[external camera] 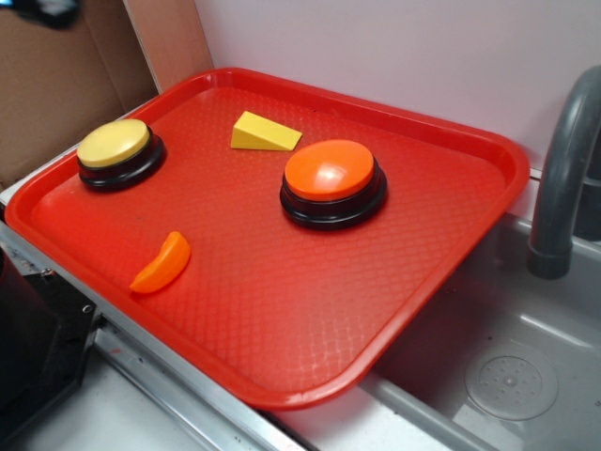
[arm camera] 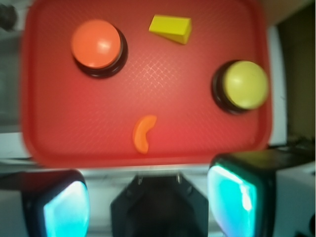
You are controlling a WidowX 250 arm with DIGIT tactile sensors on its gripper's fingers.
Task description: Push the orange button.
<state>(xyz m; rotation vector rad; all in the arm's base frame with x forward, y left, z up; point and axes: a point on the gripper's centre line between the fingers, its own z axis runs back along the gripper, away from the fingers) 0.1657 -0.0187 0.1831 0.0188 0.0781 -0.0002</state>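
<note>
The orange button (external camera: 331,174) has a glossy orange dome on a black round base and sits right of centre on the red tray (external camera: 282,310). In the wrist view the orange button (arm camera: 97,44) is at the upper left, far ahead of my gripper (arm camera: 150,197). The gripper hangs high above the tray's near edge (arm camera: 123,160). Its two teal-padded fingers (arm camera: 66,210) stand wide apart with nothing between them. The gripper shows blurred at the top-left corner of the exterior view.
On the tray are a smaller yellow button (external camera: 116,150), a yellow wedge (external camera: 263,133) and a small orange crescent slice (external camera: 161,263). A grey sink basin (external camera: 507,376) with a grey faucet (external camera: 563,178) lies to the right. A wall stands behind the tray.
</note>
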